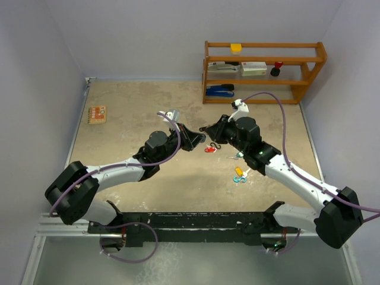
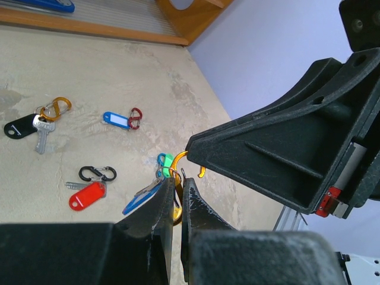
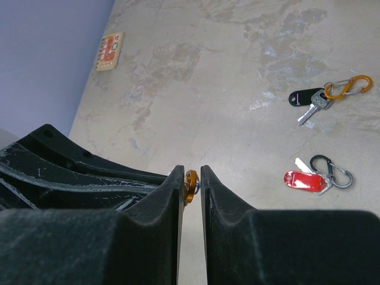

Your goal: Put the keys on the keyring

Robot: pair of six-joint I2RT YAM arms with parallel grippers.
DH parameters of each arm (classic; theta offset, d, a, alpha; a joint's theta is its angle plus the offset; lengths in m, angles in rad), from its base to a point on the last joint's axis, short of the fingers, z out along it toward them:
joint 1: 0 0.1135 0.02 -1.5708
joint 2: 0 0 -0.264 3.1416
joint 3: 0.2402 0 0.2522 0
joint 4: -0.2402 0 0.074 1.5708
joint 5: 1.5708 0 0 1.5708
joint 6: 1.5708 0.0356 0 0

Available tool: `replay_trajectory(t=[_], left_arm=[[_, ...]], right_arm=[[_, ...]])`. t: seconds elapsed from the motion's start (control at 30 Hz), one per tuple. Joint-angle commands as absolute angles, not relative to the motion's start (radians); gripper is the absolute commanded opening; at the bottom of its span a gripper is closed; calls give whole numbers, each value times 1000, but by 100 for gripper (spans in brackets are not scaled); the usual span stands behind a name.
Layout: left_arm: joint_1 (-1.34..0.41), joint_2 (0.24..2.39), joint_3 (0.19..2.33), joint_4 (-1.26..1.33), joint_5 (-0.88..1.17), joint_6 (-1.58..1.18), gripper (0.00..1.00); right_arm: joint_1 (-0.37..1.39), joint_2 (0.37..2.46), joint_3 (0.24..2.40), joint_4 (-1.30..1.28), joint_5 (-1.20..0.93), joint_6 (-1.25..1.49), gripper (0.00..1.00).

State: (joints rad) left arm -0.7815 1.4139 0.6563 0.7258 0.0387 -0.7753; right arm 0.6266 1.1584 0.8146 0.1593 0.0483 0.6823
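Where left tool (image 2: pixel 177 181) meets right tool (image 3: pixel 191 172), orange clip (image 3: pixel 190 189) mostly hidden.

Keys (image 1: pixel 211 149) lie on the table (image 1: pixel 136 113), before the shelf (image 1: pixel 279 45).

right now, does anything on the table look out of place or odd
Nothing spilled or broken. A small orange card lies alone, tilted, near the left wall, far from the tagged keys scattered mid-table. The tabletop is blotchy with pale worn patches.
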Motion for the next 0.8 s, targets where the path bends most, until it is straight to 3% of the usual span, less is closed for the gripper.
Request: replay_trajectory(t=[0.0,0.2,0.77], left_arm=[[-788,1416,676,790,51,-780,0],[-788,1412,676,789,51,-780,0],[-788,1407,680,788,45,-778,0]], right_arm=[[627,1157,847,201,33,684,20],[627,1150,842,201,42,686,27],[626,1170,841,198,23,689,22]])
